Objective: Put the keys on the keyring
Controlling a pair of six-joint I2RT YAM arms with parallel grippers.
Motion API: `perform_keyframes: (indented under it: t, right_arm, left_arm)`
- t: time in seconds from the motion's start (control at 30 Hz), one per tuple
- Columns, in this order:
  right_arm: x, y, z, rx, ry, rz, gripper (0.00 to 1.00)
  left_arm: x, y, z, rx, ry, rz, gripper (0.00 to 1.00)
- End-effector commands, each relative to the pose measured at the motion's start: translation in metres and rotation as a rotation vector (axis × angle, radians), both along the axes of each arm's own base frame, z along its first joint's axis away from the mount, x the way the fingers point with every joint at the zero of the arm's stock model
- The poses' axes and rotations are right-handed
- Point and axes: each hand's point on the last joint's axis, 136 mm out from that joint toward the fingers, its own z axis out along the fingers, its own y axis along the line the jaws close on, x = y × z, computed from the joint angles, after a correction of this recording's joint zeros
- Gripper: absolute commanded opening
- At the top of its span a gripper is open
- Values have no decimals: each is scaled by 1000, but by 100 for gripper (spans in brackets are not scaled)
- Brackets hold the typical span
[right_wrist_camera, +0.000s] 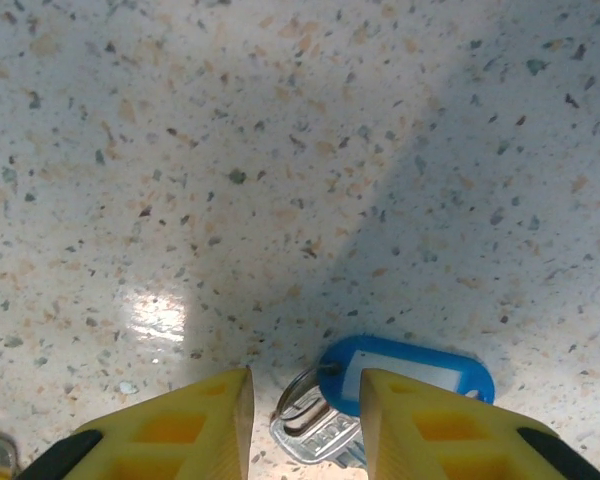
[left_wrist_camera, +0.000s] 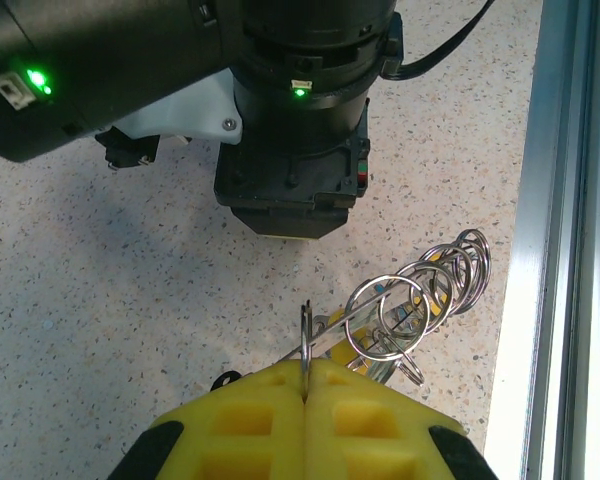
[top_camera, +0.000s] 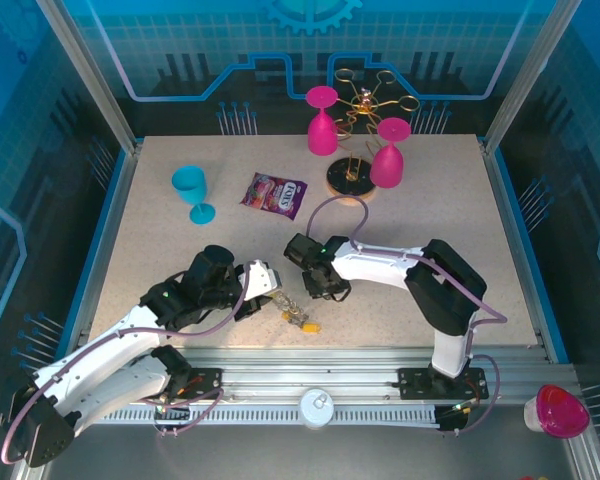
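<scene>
My left gripper has its yellow fingers pressed together on the thin grey wire of the keyring, which stands up out of the seam between them. A row of small split rings is strung along that wire, off to the right near the table's metal edge rail, with something yellow showing through them. From above, the bunch hangs down to the table just in front of that gripper, ending in a yellow tag. My right gripper faces down at the speckled surface with its fingers apart; a silver key with a blue tag lies flat there, its little ring and head in the gap between my fingertips. I cannot tell whether either finger touches it. My right wrist sits close beside the left fingers. Farther back stand a teal goblet, a purple snack packet, and two pink goblets by the gold wire rack
</scene>
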Motion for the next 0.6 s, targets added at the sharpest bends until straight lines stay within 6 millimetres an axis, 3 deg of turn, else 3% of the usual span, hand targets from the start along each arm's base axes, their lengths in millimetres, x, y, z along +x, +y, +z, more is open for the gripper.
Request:
perform_keyframes:
  t: [0.0, 0.57]
  right_arm:
    - [-5, -2, -3, -44, 18, -20, 33]
    - [1, -8, 1, -98, -6, -16, 14]
  left_arm:
    - [1, -7, 14, -34, -36, -35, 0]
    - [2, -7, 14, -34, -39, -33, 0]
